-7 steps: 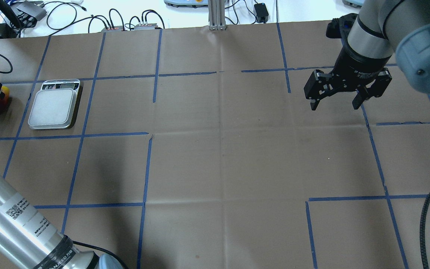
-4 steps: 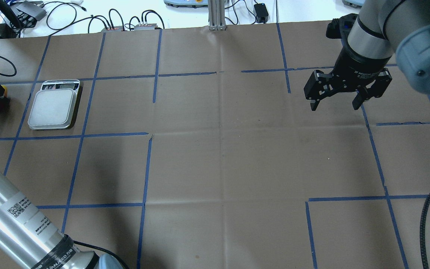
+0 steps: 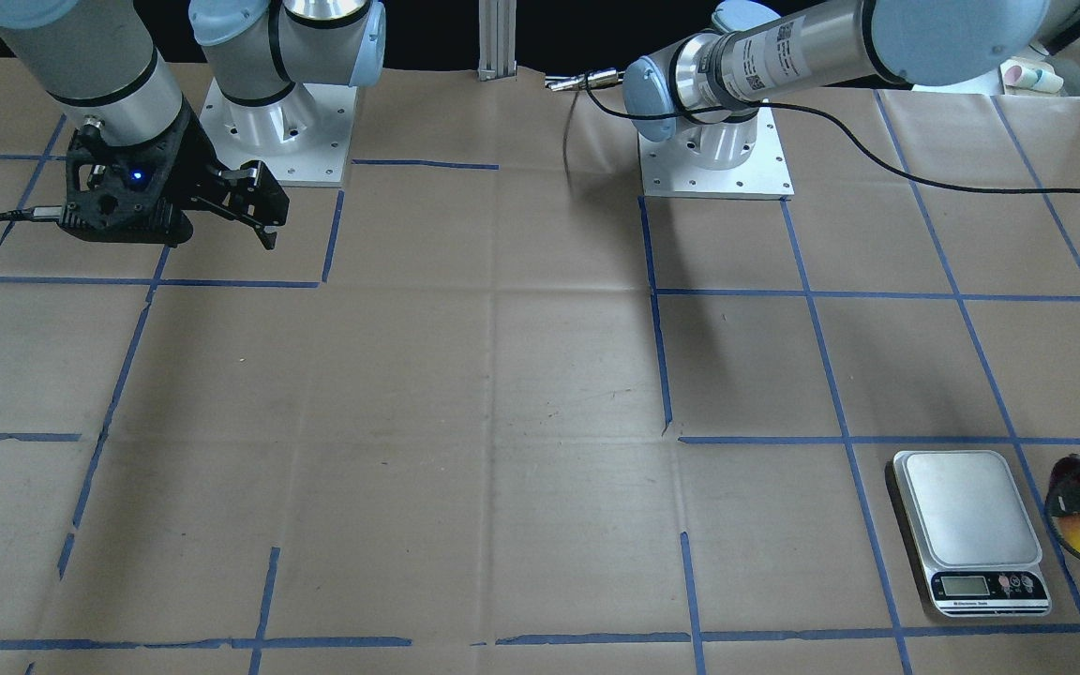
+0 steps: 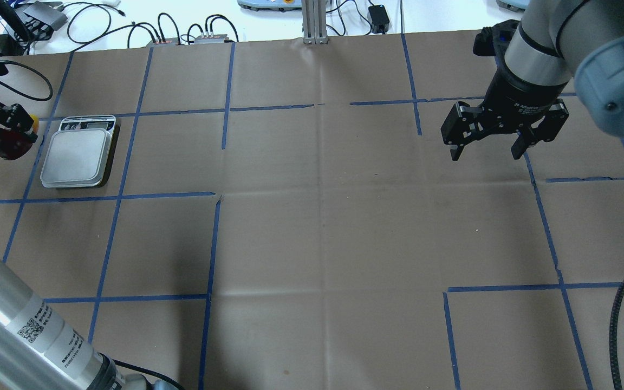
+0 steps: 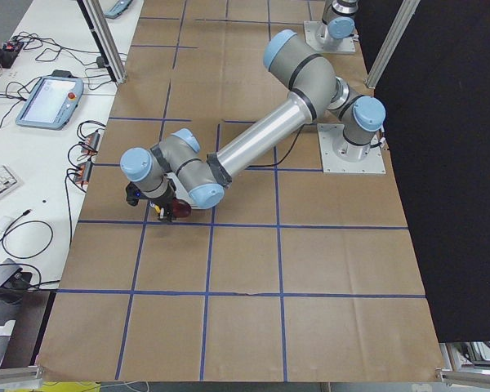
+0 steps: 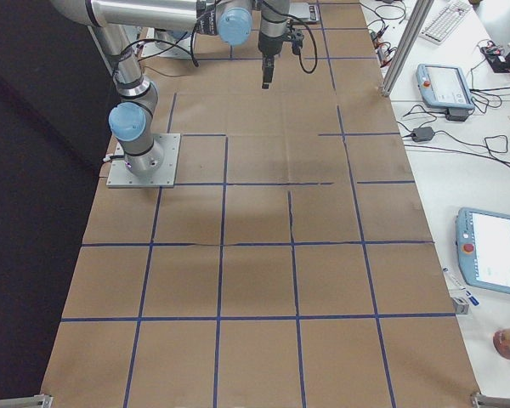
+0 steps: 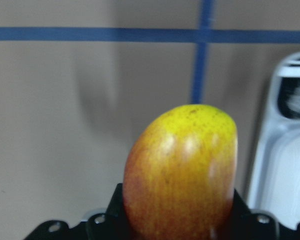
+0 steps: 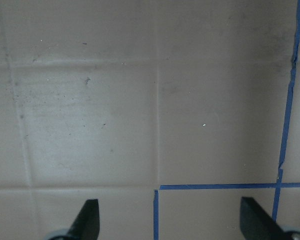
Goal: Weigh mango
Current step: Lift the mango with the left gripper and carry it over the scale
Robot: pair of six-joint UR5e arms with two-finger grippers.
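Mango (image 7: 182,170): yellow end outward, red end clamped, just beside the kitchen scale (image 4: 76,157).
Left pincer (image 4: 8,127): closed around the mango.
Kitchen scale: flat on the worktop (image 4: 317,216), display at its far end.
Right pincer (image 4: 485,153): fingers spread apart, well away from the kitchen scale.

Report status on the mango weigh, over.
Left gripper shut on mango, beside scale. Right gripper open, holding nothing. Scale plate bare, path unobstructed.
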